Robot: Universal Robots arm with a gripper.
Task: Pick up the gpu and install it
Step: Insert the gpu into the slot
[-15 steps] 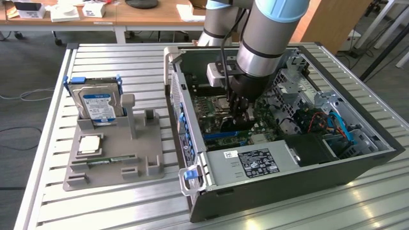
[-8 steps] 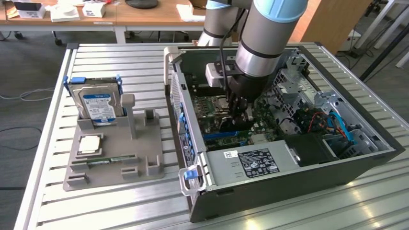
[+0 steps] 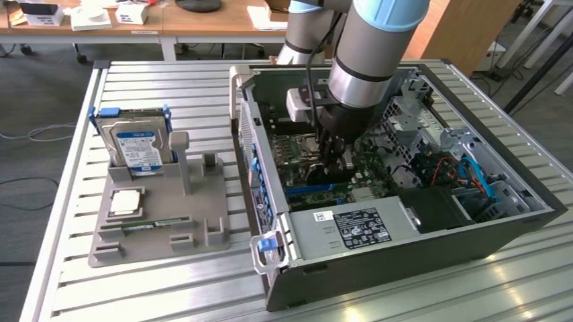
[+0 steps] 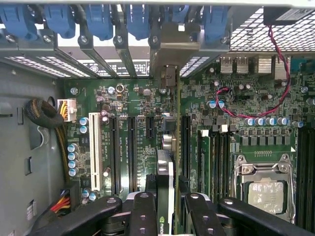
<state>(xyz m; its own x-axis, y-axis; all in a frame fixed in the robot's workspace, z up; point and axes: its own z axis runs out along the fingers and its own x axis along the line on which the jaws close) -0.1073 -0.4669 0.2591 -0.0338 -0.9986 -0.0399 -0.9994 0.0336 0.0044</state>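
The gpu (image 4: 166, 169) stands edge-on between my fingers (image 4: 143, 214), a thin dark card with a green logo near the pads. It runs along the green motherboard (image 4: 128, 103), and its pale metal bracket (image 4: 167, 49) lies against the rear slot openings. My gripper (image 4: 170, 216) is shut on the card's near end. In the exterior view the gripper (image 3: 336, 159) reaches down inside the open computer case (image 3: 403, 268), over the middle of the board. Whether the card's lower edge sits fully in a slot is hidden.
Blue slot latches (image 4: 98, 22) line the rear of the case. A white slot (image 4: 93, 152), the CPU socket (image 4: 266, 191) and a red cable (image 4: 246, 110) flank the card. Outside, a grey holder (image 3: 161, 221) carries the hard drive (image 3: 139, 144) and a memory stick (image 3: 147, 226).
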